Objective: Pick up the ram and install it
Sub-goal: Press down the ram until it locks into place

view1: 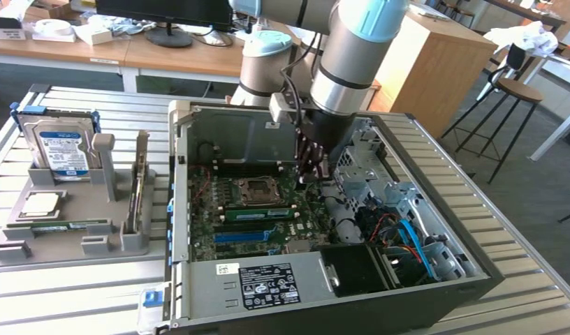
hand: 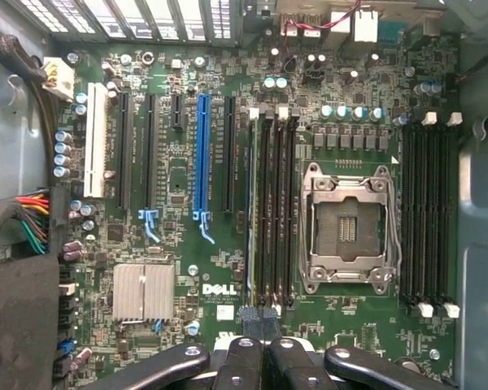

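The ram (view1: 259, 211) is a green stick standing in a black slot on the motherboard, just beside the processor socket (view1: 257, 187). In the wrist view the ram (hand: 250, 211) shows edge-on as a thin line in the outermost slot of a black bank. My gripper (view1: 309, 178) hangs inside the open computer case, above the board and off the ram's end toward the exterior view's right. Seen from the wrist, the gripper (hand: 259, 318) is shut, its black fingertips pressed together with nothing visible between them, over the end of that slot bank.
A grey fixture (view1: 70, 237) at the exterior view's left carries a hard drive (view1: 61, 150) standing upright and a green stick lying flat (view1: 66, 225). The case walls (view1: 178, 209), drive cage (view1: 369, 174) and cables (view1: 406, 234) surround the board. A blue slot (hand: 201, 154) and heat sink (hand: 142, 290) lie nearby.
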Controlling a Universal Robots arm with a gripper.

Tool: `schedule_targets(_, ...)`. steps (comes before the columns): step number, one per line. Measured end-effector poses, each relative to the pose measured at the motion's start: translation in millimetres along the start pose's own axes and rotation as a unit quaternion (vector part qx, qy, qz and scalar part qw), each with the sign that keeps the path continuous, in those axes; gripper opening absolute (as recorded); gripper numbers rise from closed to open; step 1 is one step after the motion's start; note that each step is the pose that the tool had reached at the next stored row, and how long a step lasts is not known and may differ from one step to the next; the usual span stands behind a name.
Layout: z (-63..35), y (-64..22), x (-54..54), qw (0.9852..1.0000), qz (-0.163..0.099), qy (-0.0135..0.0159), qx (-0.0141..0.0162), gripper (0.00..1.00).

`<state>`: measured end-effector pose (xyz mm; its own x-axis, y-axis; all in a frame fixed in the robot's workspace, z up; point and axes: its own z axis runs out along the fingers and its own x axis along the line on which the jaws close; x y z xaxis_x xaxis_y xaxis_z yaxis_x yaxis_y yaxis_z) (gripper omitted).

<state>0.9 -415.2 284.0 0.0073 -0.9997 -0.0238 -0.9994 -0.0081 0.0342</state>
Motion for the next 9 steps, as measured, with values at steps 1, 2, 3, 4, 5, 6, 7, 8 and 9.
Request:
schedule_targets(1, 0.8, 0.0, 0.0, 1.0000, 0.000, 0.0000, 0.0000, 0.10)
schedule_targets(2, 1.7, -0.1, 0.0, 1.0000, 0.000, 0.0000, 0.0000, 0.10)
schedule_targets(3, 2.6, -0.1, 0.0, 1.0000, 0.000, 0.0000, 0.0000, 0.10)
schedule_targets(4, 3.4, -0.1, 0.0, 1.0000, 0.000, 0.0000, 0.0000, 0.10)
schedule_targets(5, 4.3, -0.1, 0.1, 1.0000, 0.000, 0.0000, 0.0000, 0.10)
schedule_targets(6, 5.2, -0.2, 0.1, 1.0000, 0.000, -0.0001, 0.0000, 0.10)
schedule_targets(7, 6.1, -0.2, 0.1, 1.0000, 0.000, 0.0000, 0.0000, 0.10)
schedule_targets(8, 7.1, -0.3, 0.1, 1.0000, 0.000, -0.0001, 0.0000, 0.10)
schedule_targets(9, 8.1, -0.3, 0.2, 1.0000, 0.000, 0.0000, 0.0000, 0.10)
